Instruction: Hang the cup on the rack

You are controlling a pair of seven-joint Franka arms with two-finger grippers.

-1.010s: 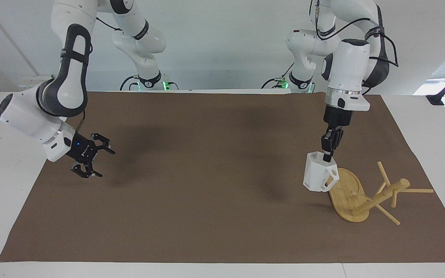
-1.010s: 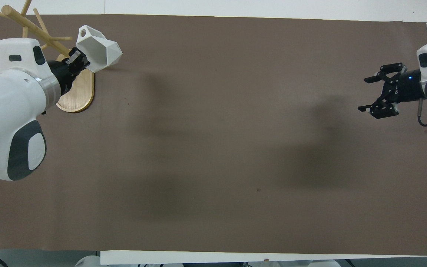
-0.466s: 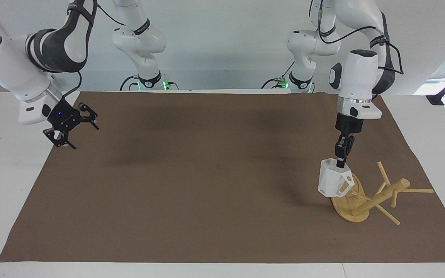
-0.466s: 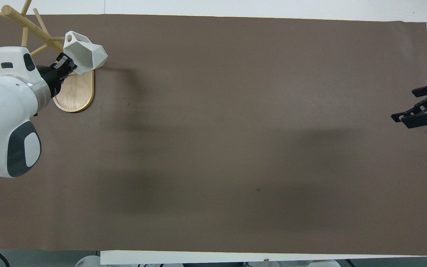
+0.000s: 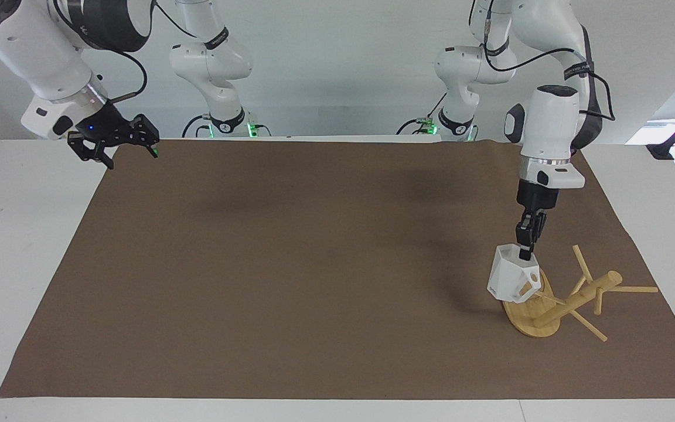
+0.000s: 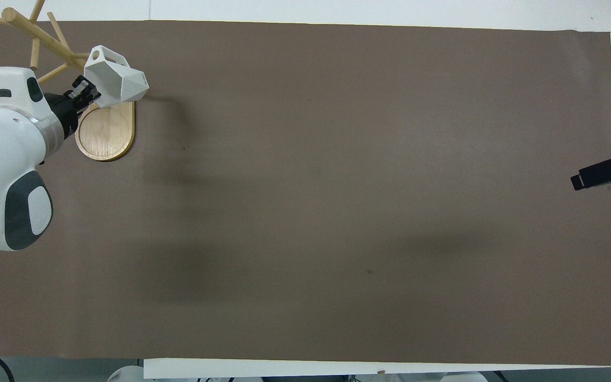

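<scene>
While your left gripper (image 5: pixel 526 251) pinches the rim of the small white faceted cup (image 5: pixel 512 275), that cup hangs tilted in the air over the oval base of the light bamboo mug rack (image 5: pixel 554 302), at the left arm's end of the brown table mat (image 5: pixel 290 275). Note the rack stands upright, its thin pegs slanting out from the thick post. Cup's pierced handle faces the post, close beside a peg; contact between them cannot be told. From overhead, cup (image 6: pixel 114 82) covers one end of the rack's base (image 6: pixel 105 132). Your right gripper (image 5: pixel 116 143) waits raised over the mat's other end, fingers spread apart, holding nothing.
</scene>
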